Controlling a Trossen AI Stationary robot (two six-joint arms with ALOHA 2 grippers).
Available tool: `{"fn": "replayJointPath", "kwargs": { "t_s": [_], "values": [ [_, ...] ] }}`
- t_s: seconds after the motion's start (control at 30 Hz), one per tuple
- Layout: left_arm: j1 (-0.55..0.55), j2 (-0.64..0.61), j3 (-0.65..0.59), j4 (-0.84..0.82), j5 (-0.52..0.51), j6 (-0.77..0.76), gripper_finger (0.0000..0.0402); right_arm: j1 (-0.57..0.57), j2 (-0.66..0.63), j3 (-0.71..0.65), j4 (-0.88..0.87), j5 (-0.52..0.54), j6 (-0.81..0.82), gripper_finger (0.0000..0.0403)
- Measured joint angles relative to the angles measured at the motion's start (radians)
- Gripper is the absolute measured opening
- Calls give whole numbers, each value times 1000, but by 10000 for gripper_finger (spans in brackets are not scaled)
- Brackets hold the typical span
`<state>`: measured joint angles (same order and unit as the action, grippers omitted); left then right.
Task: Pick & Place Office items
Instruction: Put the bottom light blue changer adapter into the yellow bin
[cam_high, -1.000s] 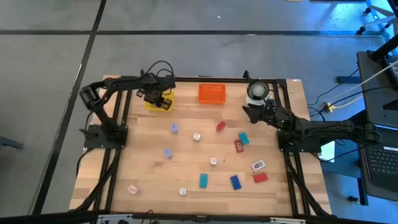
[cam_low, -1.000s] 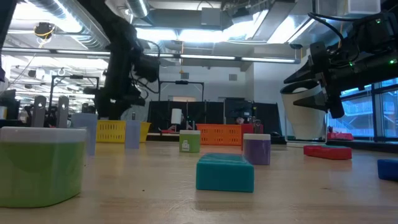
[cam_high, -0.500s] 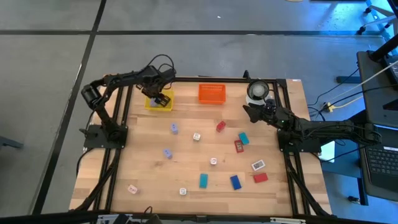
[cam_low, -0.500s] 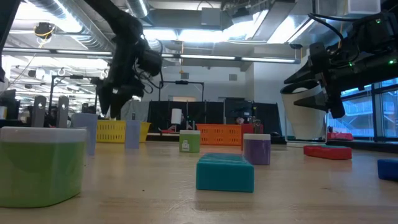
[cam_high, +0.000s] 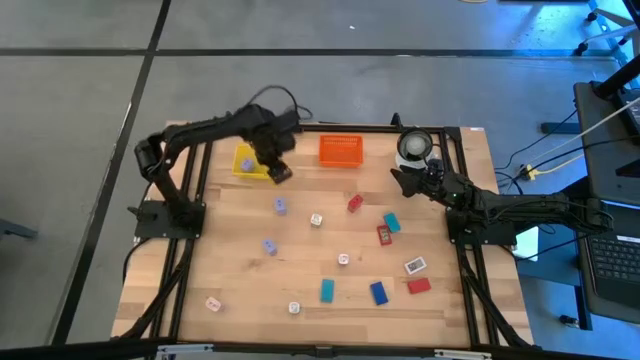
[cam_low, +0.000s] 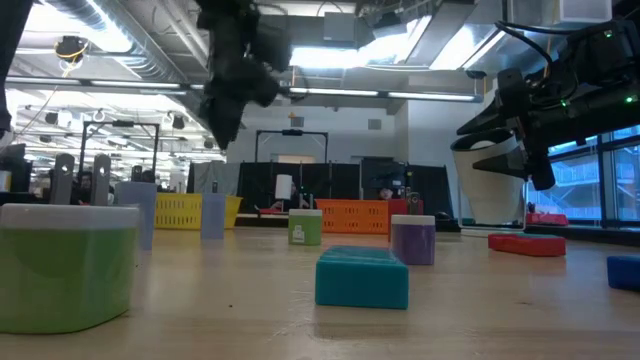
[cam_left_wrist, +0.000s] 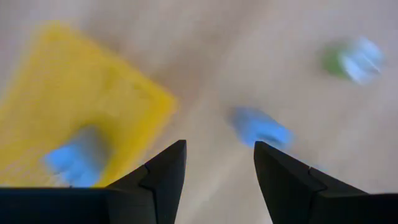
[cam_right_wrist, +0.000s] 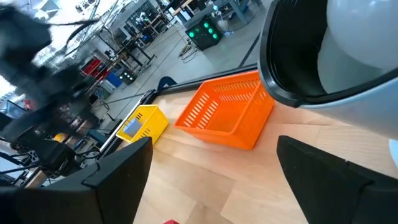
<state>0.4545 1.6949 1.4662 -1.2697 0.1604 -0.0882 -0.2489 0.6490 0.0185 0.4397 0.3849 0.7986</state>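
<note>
My left gripper (cam_high: 278, 172) hangs open and empty above the table, just past the right edge of the yellow tray (cam_high: 246, 162). A blue piece (cam_left_wrist: 69, 159) lies in that tray. A pale lilac block (cam_left_wrist: 261, 128) lies on the wood ahead of the fingers, and it also shows in the high view (cam_high: 281, 206). Red (cam_high: 354, 203), teal (cam_high: 391, 222), blue (cam_high: 379, 292) and white (cam_high: 316, 219) pieces lie scattered over the table. My right gripper (cam_high: 402, 180) waits open and empty beside the white round container (cam_high: 413, 147).
The orange tray (cam_high: 340, 150) stands at the far edge between the yellow tray and the round container. Black frame rails run along the table's left and right sides. In the low view, a green cube (cam_low: 65, 270) and a teal block (cam_low: 362, 276) lie close to the near edge.
My left gripper has moved from above the yellow tray toward the table's right edge, and it has risen. It now hangs over bare wood beside the tray. My right arm has kept still.
</note>
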Motion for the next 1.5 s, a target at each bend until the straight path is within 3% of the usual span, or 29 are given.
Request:
{"fn": "replayJointPath", "kwargs": {
  "t_s": [0.17,0.4,0.6,0.87,1.2,1.5],
  "values": [
    [-209,-17,-3,-50,52,220,184,0,0,0,0,-7,0,347],
    [-470,-18,-3,-24,39,336,182,0,0,0,0,-8,-32,347],
    [-626,-18,-3,16,-76,414,182,0,0,0,0,-8,-85,347],
    [-684,-19,-73,77,-80,308,182,0,0,0,0,-8,-77,347],
    [-733,-223,-359,322,-127,310,183,0,0,0,0,-8,-74,347],
    [-748,-309,-548,513,-148,311,192,0,0,0,-1,-8,-74,347]
  ]
}}
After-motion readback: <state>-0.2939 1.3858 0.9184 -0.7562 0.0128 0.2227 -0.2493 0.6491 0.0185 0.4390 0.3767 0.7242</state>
